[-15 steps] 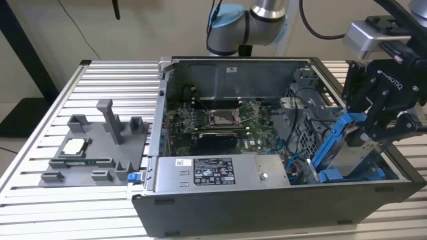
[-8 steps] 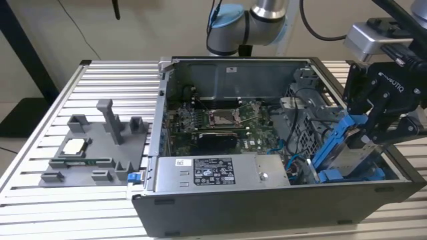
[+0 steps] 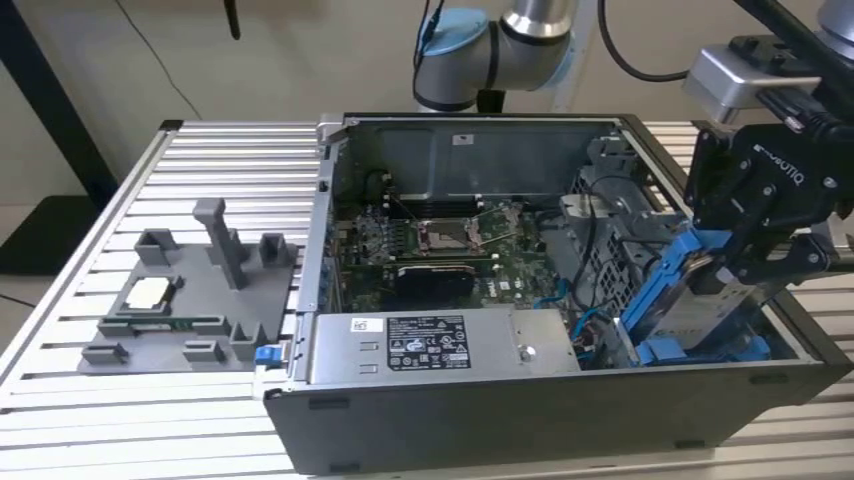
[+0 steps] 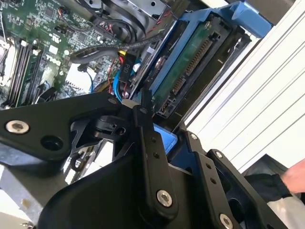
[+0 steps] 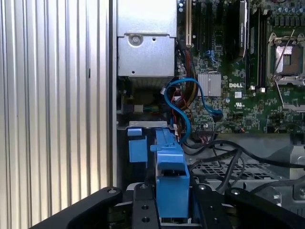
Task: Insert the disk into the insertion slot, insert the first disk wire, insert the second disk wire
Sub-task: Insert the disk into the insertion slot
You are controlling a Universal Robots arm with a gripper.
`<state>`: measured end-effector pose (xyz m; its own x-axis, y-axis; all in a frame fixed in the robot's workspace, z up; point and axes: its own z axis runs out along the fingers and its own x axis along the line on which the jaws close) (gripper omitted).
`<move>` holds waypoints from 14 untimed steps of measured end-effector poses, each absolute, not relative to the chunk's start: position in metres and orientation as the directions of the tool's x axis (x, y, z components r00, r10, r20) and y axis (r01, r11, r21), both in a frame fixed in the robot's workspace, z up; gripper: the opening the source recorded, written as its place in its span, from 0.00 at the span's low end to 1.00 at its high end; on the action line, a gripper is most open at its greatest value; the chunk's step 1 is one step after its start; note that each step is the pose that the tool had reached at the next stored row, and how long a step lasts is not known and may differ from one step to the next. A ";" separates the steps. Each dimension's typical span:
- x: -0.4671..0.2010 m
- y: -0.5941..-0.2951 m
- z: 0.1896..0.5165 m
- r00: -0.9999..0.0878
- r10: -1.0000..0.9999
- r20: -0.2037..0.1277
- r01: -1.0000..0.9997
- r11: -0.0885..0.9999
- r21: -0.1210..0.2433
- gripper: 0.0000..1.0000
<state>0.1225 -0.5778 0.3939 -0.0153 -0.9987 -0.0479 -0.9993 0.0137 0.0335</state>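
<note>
gripper [image 3: 754, 268] — fingers clamped on the disk [image 3: 701, 305] at its upper edge | disk long axis tilted, lower end pointing into the insertion slot [image 3: 667, 352] just below the claw, at the exterior view's right of the case [image 3: 441, 420] | seated depth — cannot tell

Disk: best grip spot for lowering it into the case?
Take the disk by the top end of its blue carrier, coming from above. It stands on edge, tilted, with its lower end down in the case, which leaves the top end free. The gripper is clamped there now.
</note>
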 end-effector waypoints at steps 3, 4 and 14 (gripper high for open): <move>0.121 -0.578 0.393 -0.016 -0.999 -0.048 -0.999 0.014 0.033 0.32; 0.121 -0.578 0.393 -0.016 -0.999 -0.048 -0.999 0.014 0.033 0.34; 0.121 -0.566 0.398 -0.016 -0.997 -0.070 -1.000 0.014 0.024 0.40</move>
